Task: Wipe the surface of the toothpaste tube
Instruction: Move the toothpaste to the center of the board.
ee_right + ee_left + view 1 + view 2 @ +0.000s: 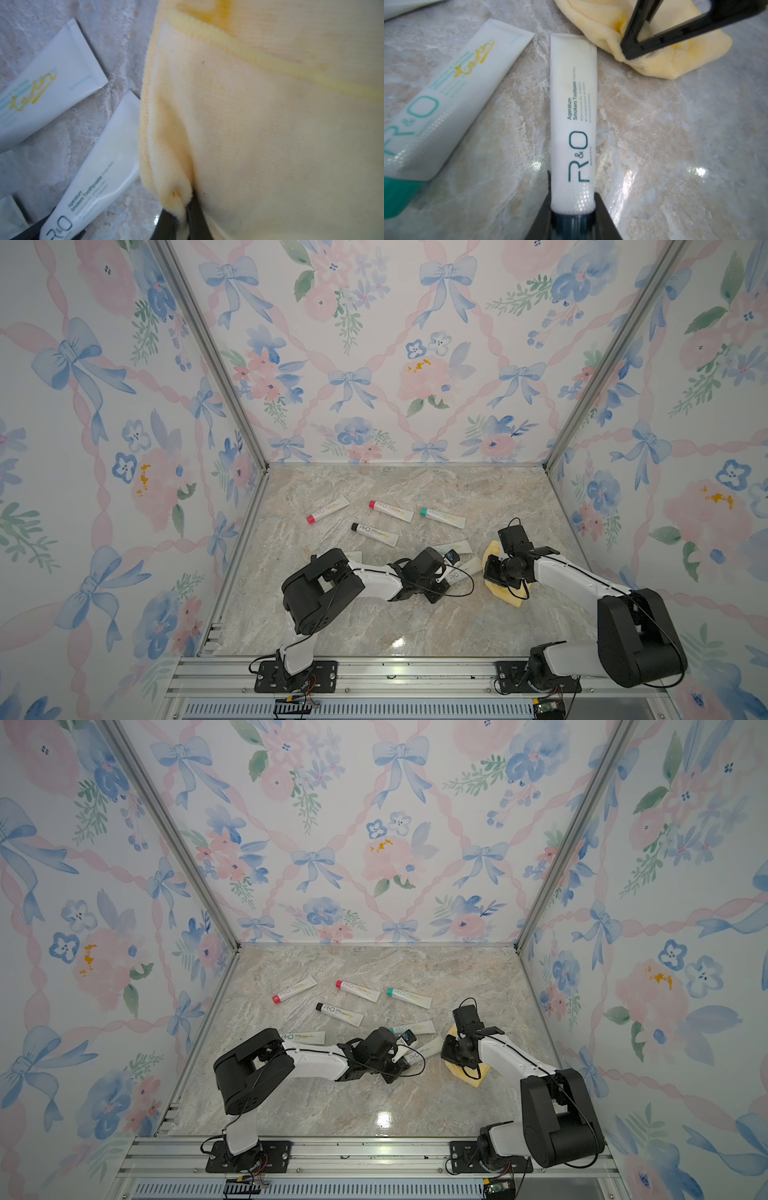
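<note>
White plastic toothpaste tube (pixel 573 116): dark teal lettering, navy cap. Pale yellow microfibre cloth (pixel 654 60), deeper yellow stains. Beige-grey marbled table (pixel 675 145). Neighbouring white tube (pixel 446 93): teal cap, yellow scribble. Wallpaper (pixel 374 344): pink ribbons, blue bows.

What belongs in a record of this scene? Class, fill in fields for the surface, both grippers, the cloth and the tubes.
surface: marble tabletop
left gripper: shut on the cap end of the white toothpaste tube
right gripper: shut on a fold of the yellow cloth
tube and cloth: the tube's flat end is beside the cloth; contact unclear
loose tubes: six lying on the tabletop, among them a teal-capped tube next to the held one
</note>
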`<state>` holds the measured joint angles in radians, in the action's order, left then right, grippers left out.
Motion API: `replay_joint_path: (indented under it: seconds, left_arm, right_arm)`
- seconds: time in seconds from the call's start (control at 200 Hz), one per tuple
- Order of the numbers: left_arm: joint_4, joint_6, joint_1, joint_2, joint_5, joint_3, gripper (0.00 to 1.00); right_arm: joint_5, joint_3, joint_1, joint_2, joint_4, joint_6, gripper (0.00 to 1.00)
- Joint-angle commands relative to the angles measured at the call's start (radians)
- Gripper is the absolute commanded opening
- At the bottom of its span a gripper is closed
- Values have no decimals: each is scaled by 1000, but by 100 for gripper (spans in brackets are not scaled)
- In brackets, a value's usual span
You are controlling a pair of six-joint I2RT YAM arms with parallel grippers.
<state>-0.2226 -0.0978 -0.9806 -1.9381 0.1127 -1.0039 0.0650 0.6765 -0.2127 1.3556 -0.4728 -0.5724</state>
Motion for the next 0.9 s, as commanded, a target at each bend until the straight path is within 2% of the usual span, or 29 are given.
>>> replay_joint_path:
  seconds: [0.0,0.25,0.545,0.895]
  left_arm:
    - [92,-1,17,-91,26,-60,15]
    - [136,4,37,-240,36,-274,17]
    - [176,-9,28,-404,41,-503,18]
    - [198,-11,2,-538,3,-693,21]
  right_arm:
    - [-61,-23,11,-58,-39,-42,11]
    - [-107,-73,28,-173,-68,-75,12]
    - [-74,-110,11,-154,-44,-87,12]
    - [-56,-129,-42,-113,14,-113,12]
